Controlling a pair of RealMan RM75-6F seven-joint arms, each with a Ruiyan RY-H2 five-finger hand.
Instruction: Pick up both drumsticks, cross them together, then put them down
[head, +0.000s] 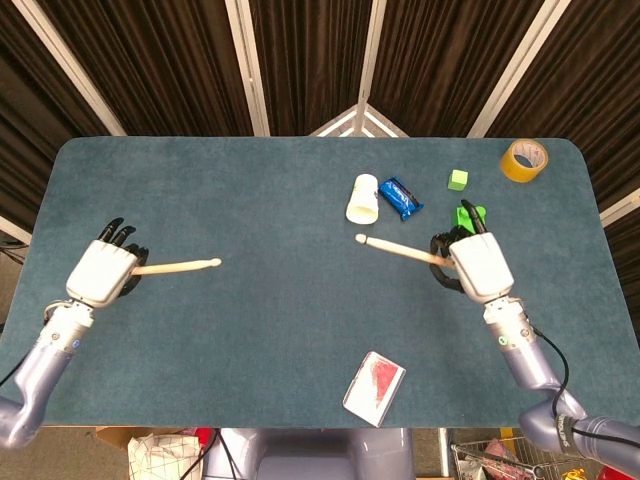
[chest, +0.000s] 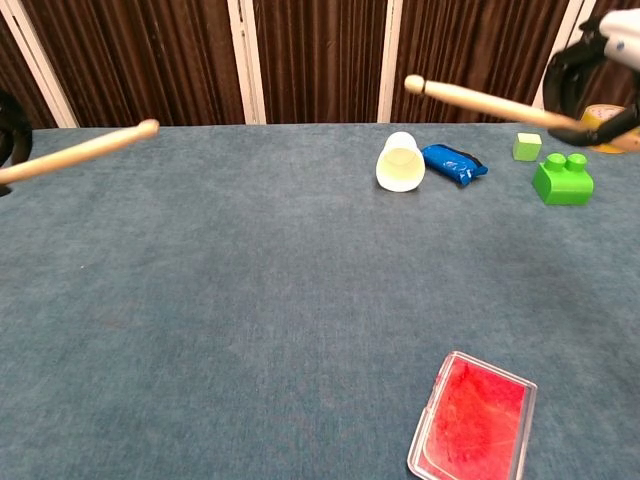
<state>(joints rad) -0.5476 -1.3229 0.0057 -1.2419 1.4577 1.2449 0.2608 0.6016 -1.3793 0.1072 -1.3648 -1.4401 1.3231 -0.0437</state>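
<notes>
I am holding one drumstick (head: 180, 267) in my left hand (head: 100, 274) at the frame's left and the other drumstick (head: 400, 250) in my right hand (head: 480, 266) at the right, both above the worktop (head: 280, 190), and I am thinking each should go down level and slowly, tips clear of the white cup (head: 362, 198).

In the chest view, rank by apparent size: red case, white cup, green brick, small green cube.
1. red case, largest, though nearest the camera, which inflates it
2. white cup
3. green brick, close to the cup in size
4. small green cube
</notes>
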